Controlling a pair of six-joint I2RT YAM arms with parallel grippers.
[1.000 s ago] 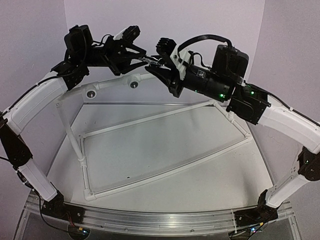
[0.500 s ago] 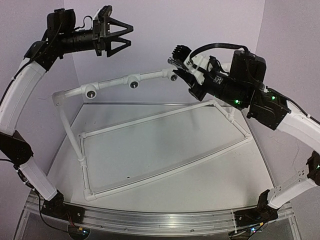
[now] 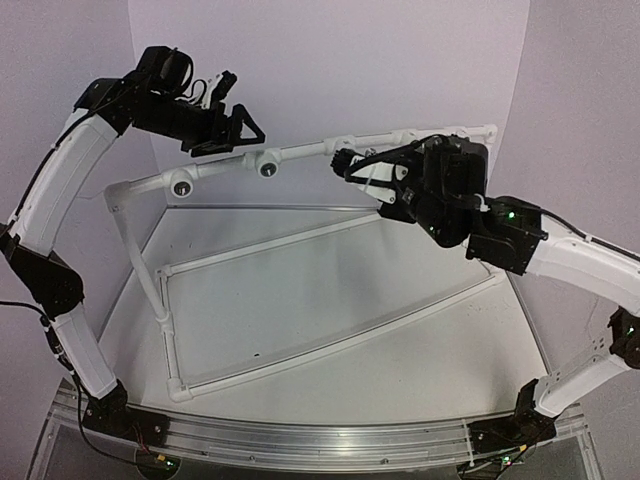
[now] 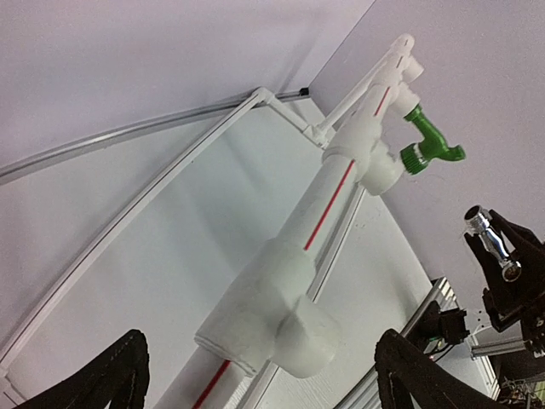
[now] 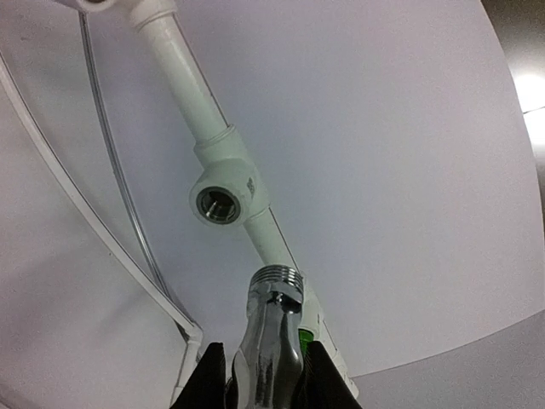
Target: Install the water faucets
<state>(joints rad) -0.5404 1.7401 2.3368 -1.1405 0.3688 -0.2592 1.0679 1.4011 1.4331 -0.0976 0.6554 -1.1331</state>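
The silver chrome faucet (image 5: pixel 271 336) stands between my right gripper's (image 5: pixel 266 379) fingers, which are shut on it. Its threaded end points up toward an open tee fitting (image 5: pixel 220 203) on the white pipe. The green faucet (image 4: pixel 426 141) sits screwed into a fitting farther along that pipe. My left gripper (image 4: pixel 264 383) is open with nothing between its fingers, just above another tee fitting (image 4: pixel 277 319). From above, the left gripper (image 3: pixel 238 133) hovers over the upper pipe's left part. The right gripper (image 3: pixel 345 168) is beside the pipe's middle.
The white pipe frame (image 3: pixel 300 238) stands on the table, with its upper rail (image 3: pixel 225 170) carrying tee fittings with dark holes (image 3: pixel 182 187). White walls close in behind and on both sides. An aluminium rail (image 3: pixel 320 440) runs along the near edge.
My left gripper opened, let go of the chrome faucet and swung away left, then dropped toward the pipe. The right gripper kept the faucet and carried it down and right.
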